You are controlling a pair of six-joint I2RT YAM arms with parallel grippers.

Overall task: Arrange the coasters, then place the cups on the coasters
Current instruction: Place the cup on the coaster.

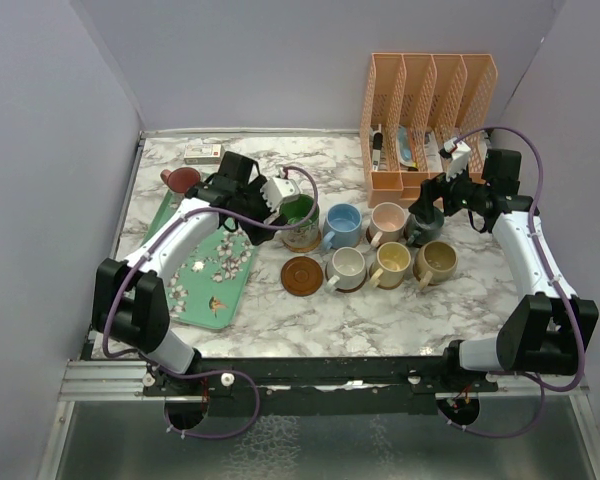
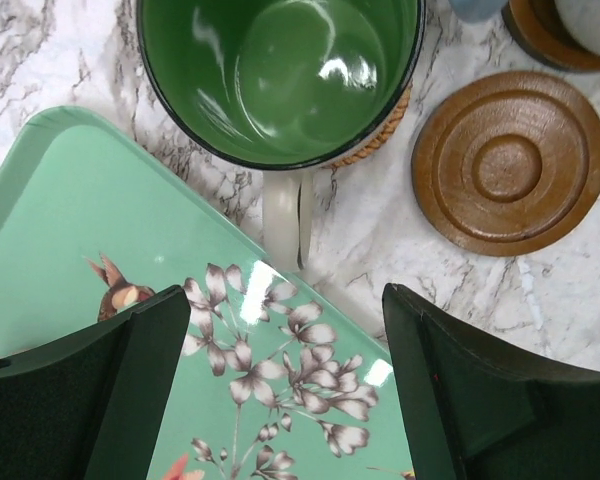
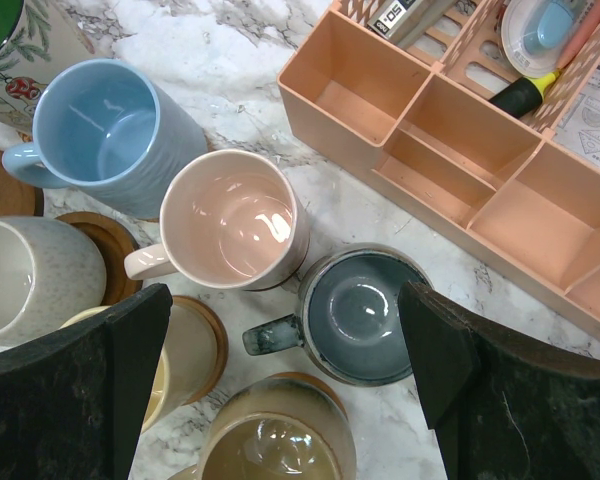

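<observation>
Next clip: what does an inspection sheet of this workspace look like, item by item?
Surface: marble table, no spills seen.
Job's things: green mug on a woven-edged coaster; blue mug, pink mug, grey-teal mug, cream mug, yellow mug and tan mug clustered; red mug apart, by the tray's far end; ringed coaster bare.
Clutter: floral tray, peach organizer with pens, small box.
Grippers: left gripper open over the green mug's handle; right gripper open above the mugs; both empty.
Cables: purple cables loop along both arms.
Surroundings: lilac walls.
</observation>
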